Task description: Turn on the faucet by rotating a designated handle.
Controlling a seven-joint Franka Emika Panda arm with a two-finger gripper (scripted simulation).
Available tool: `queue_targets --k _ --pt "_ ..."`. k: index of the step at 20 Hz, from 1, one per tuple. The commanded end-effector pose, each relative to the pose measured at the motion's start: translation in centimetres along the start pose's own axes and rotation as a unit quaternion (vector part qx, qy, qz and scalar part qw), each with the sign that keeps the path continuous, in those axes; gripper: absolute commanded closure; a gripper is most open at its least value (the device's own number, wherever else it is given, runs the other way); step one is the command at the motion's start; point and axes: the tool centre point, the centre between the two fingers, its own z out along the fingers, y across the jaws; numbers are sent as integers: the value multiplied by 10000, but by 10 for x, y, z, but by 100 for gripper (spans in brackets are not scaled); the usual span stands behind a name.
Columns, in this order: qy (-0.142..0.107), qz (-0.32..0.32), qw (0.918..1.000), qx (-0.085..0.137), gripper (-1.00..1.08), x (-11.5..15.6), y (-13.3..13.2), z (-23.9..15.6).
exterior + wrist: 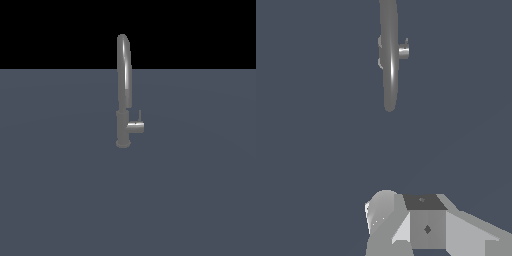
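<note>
The faucet (123, 95) stands upright on the flat grey surface, a slim brushed-metal tap with a high arched spout and a thicker base. Its handle (136, 127) is a short cylinder stub jutting toward the exterior view's right, with a thin pin standing up from it. In the wrist view the faucet (389, 60) is seen from above and the handle (403, 51) pokes out beside it. Grey parts of my gripper (406, 212) show at the frame's edge, well apart from the faucet. Nothing is held. The arm does not show in the exterior view.
The faucet stands on a plain blue-grey floor (60, 190) that runs back to a black background. No other objects are in view.
</note>
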Motion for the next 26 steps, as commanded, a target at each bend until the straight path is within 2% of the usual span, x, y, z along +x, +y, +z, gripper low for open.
queue_targets --k 1,7,13,20,26 --pt "0 0 10000 0 108 0 0 0" --pt "-55 54 10000 53 108 5 -1 0" --pt "-223 217 9993 215 108 19 -2 2" --pt "-568 552 9953 549 108 49 -3 7" --pt "-959 932 9867 928 108 82 -3 15"
